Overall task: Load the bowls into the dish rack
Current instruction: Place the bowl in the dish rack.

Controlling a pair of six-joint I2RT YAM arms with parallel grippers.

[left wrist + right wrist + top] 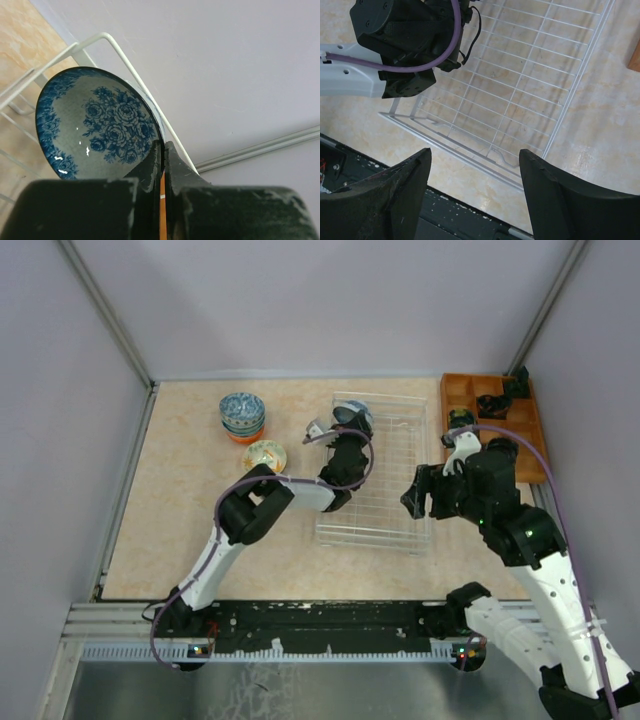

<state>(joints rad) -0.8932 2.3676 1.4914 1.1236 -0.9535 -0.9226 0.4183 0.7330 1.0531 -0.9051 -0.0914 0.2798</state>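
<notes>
My own left wrist hides most of the held bowl (100,125) from above; whether its lower edge touches the dish rack (395,495), I cannot tell. Left gripper (162,150) pinches the bowl's rim, bowl on edge at the rack's far end. Right gripper (475,152) spread wide, holding nothing, above the rack's near right side. Stack of bowls (243,415) on the table (180,540), far left, count unclear; green-patterned bowl (265,455) just beside it. Orange tray (455,390), partly cut off by my right arm, holds black items (492,405).

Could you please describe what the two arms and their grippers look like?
Both the left arm and right arm have white links, black joints and a loose purple cable. The left gripper and right gripper are black, with broad, scuffed fingers.
</notes>
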